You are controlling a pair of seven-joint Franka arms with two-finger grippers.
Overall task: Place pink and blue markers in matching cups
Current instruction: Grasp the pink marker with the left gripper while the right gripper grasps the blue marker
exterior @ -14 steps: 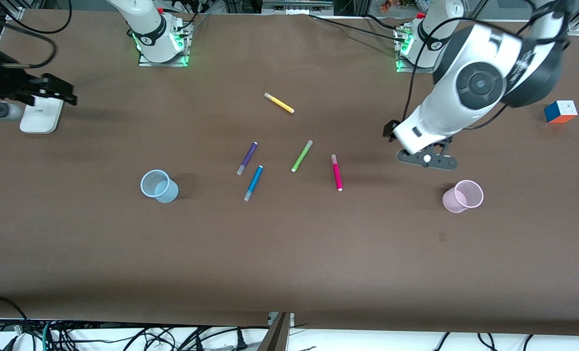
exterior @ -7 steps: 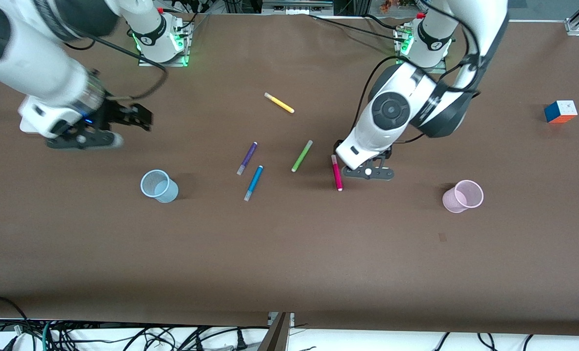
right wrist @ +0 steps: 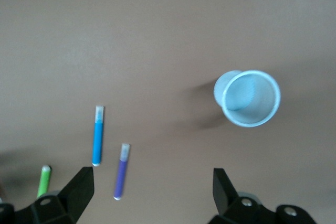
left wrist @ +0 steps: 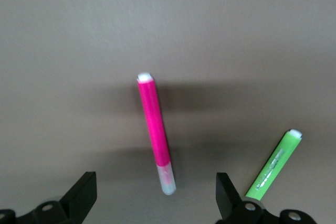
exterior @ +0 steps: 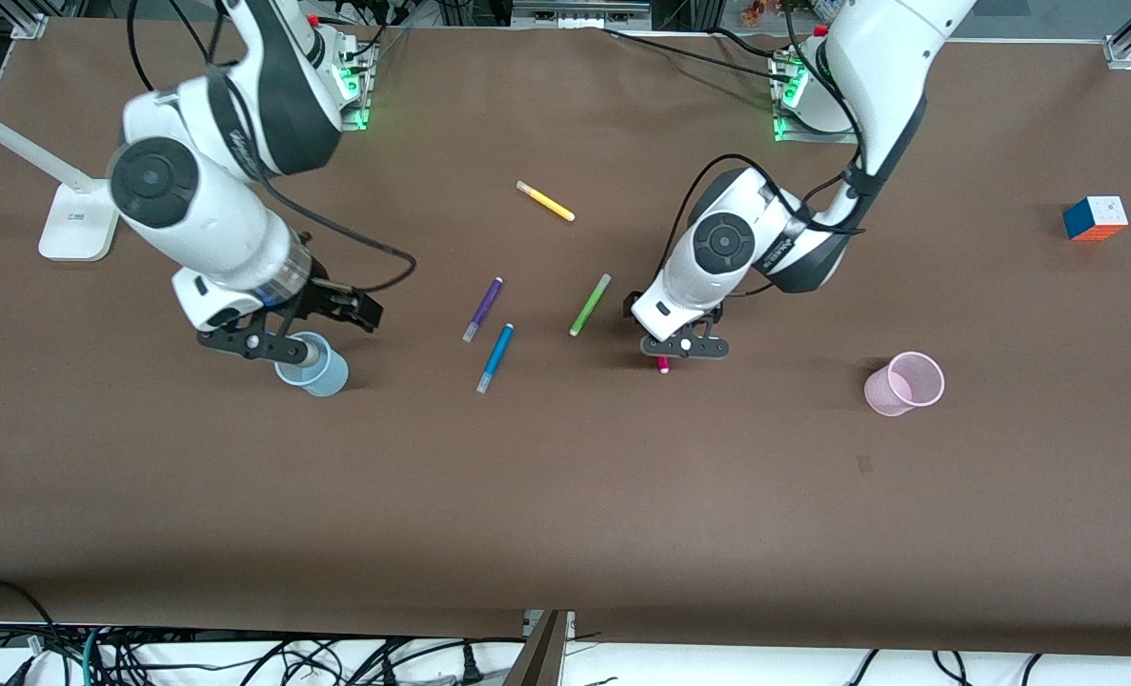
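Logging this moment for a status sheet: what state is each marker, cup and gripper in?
pink marker: lying flat, ungripped
blue marker: lying flat, untouched
blue cup: upright, empty
pink cup: upright, nothing visible inside
left gripper: open, above the pink marker
right gripper: open, above the table by the blue cup

Even overhead light fills my views. Soft double shadows trail the pink marker [left wrist: 155, 132]. My wrist pictures look slightly blurred.

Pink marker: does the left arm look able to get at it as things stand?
Probably yes. The left gripper hangs open right over the pink marker, which lies alone on the table; the green marker lies apart.
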